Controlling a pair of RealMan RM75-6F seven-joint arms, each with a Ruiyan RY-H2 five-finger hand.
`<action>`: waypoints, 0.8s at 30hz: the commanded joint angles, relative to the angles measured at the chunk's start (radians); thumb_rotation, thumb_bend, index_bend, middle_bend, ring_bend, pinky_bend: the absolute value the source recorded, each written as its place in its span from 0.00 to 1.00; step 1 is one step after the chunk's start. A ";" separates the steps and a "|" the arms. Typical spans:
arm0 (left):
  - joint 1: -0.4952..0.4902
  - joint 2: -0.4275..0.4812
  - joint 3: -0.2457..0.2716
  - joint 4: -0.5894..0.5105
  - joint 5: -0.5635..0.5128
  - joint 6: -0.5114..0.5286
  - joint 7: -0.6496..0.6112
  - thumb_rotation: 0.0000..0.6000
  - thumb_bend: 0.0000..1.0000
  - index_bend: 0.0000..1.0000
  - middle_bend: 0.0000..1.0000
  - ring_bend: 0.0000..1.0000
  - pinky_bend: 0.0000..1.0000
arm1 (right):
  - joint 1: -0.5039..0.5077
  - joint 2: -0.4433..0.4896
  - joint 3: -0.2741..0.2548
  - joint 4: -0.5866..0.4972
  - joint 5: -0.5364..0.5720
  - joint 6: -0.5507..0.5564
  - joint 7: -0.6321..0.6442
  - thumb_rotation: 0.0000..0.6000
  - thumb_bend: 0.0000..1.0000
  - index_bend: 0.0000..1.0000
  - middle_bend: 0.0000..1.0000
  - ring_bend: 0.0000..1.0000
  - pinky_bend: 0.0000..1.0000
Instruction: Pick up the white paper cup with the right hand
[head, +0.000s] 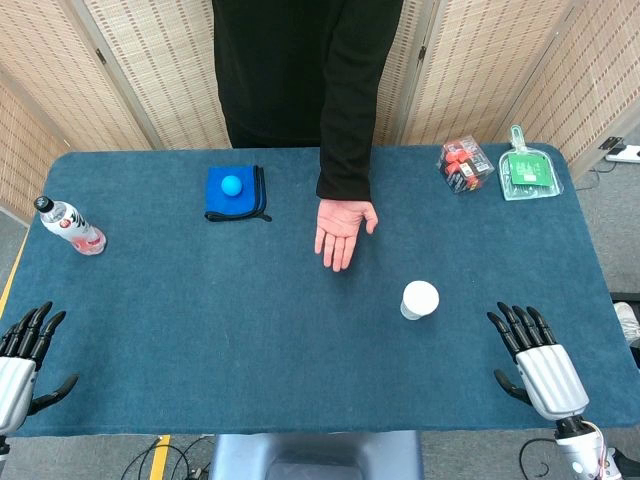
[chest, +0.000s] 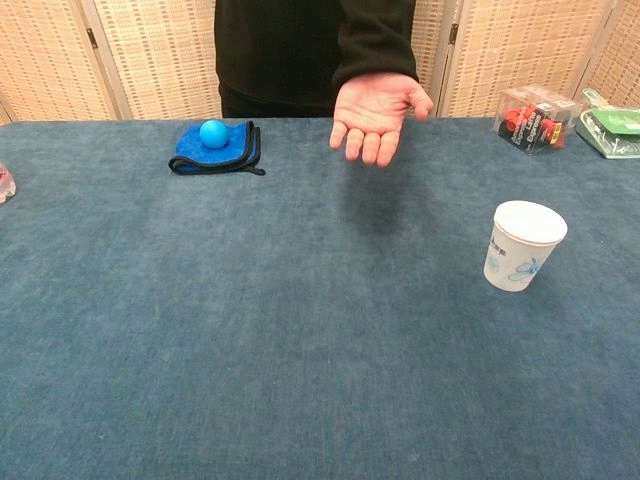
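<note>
The white paper cup (head: 419, 299) (chest: 521, 245) stands upright on the blue table, right of centre, with a faint blue print on its side. My right hand (head: 536, 357) hovers near the table's front right edge, fingers spread and empty, a short way to the right of and nearer than the cup. My left hand (head: 25, 355) hovers at the front left corner, fingers apart, holding nothing. Neither hand shows in the chest view.
A person's open hand (head: 342, 228) (chest: 377, 113) hovers palm up over the table's middle. At the back left a blue ball (head: 231, 184) sits on a blue cloth (head: 236, 205). A bottle (head: 70, 225) lies far left. A clear box (head: 465, 164) and green packet (head: 530, 175) occupy the back right.
</note>
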 joint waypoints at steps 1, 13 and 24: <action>-0.006 -0.001 -0.002 0.001 -0.007 -0.012 0.002 1.00 0.27 0.08 0.00 0.00 0.17 | 0.000 0.001 0.004 0.001 0.009 -0.001 0.001 1.00 0.21 0.00 0.00 0.00 0.00; -0.020 0.001 0.000 -0.001 -0.001 -0.031 -0.007 1.00 0.27 0.08 0.00 0.00 0.17 | 0.121 0.046 0.081 -0.049 0.138 -0.201 0.034 1.00 0.21 0.00 0.00 0.00 0.00; -0.012 0.013 0.005 -0.001 0.006 -0.010 -0.046 1.00 0.27 0.08 0.00 0.00 0.17 | 0.419 0.032 0.223 -0.093 0.462 -0.637 -0.020 1.00 0.21 0.00 0.02 0.00 0.00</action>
